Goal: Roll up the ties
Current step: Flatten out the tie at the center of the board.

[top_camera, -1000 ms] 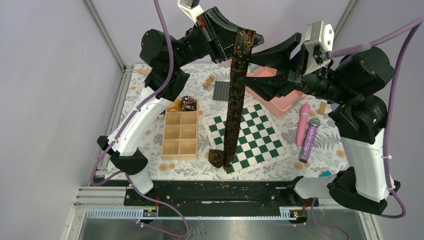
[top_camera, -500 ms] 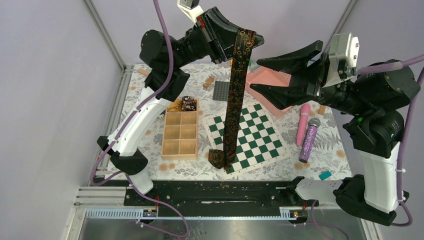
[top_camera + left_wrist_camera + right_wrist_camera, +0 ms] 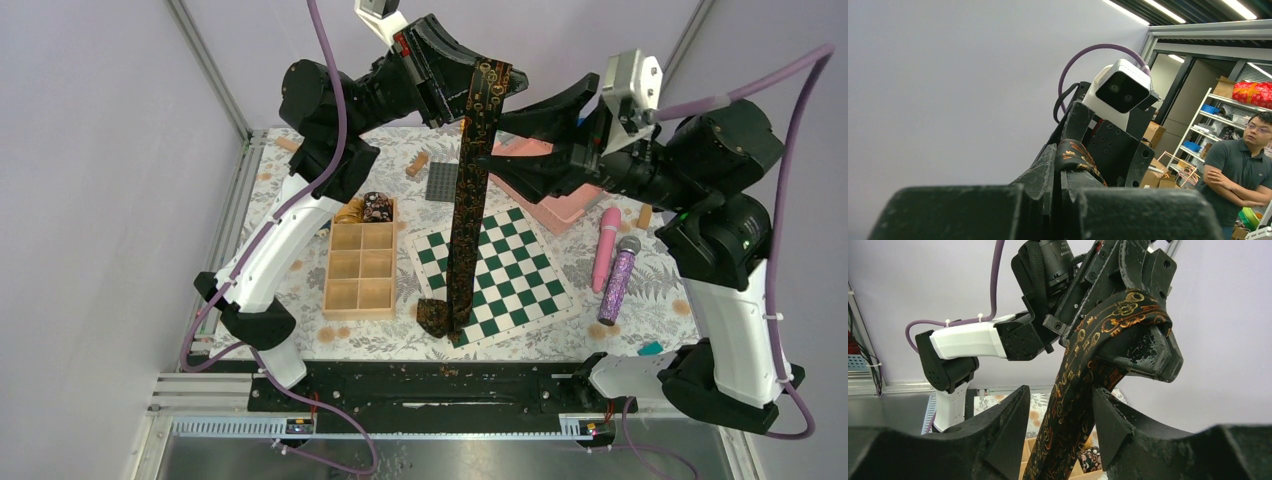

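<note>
the brown-black tie [image 3: 463,240] hangs as one long narrow strip from high above the table [image 3: 380,340] down to the green and white checkered mat [image 3: 520,270]. its cloth is very dark, close to black, and covered with a mottled print of small gold and orange rings and chain-like links, which shows clearly in the right wrist view. the left gripper [image 3: 480,82] is pressed together on the top end of the strip, and the cloth folds over the edge of one finger there before it drops. the hanging length is slightly slanted, with the bottom further left than the top, and it looks flat and untwisted. its lower end lies in a loose dark bunch at the near left corner of the mat, partly over the mat's edge. the right gripper [image 3: 490,138] is spread, reaching in from the right just below the left one, with one finger on each side of the hanging strip; whether either finger touches the cloth cannot be told. to the left of the mat stands a wooden box [image 3: 330,270] with small square compartments. at its far end sit two rolled ties side by side, a golden-tan coil [image 3: 349,211] on the left and a dark speckled coil [image 3: 377,207] on the right.
</note>
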Tool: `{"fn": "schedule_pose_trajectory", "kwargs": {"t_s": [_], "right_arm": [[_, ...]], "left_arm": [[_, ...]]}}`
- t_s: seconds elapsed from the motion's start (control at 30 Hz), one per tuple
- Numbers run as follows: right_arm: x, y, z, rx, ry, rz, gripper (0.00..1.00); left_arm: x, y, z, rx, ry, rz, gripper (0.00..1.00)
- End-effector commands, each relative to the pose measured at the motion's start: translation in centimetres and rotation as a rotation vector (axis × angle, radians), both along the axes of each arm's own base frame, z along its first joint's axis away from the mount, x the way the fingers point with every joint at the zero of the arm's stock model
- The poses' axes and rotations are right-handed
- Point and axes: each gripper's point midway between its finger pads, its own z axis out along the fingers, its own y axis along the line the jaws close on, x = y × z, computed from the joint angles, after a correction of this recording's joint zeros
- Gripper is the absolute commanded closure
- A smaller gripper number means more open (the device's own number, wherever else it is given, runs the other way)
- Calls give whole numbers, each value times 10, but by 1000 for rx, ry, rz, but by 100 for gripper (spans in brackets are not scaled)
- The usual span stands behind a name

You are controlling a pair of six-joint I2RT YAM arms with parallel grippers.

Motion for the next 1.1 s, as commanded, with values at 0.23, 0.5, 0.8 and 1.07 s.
{"fn": "schedule_pose_trajectory", "kwargs": {"t_s": [0.23,0.5,0.8,1.07], "right_arm": [[-5,2,10,23,-28,37,61],[-5,-5,24,57,-40,7,97],[1,-7,33,82,-39,-32,100],[3,-6,35,88,-37,-35,100]], "left_arm": [[-17,12,11,-45,-58,-25,100],[-16,11,9,-45,-54,-32,97],[-20,13,11,-54,-63,-45,82],[-22,13,9,-47,-71,-54,72]]}}
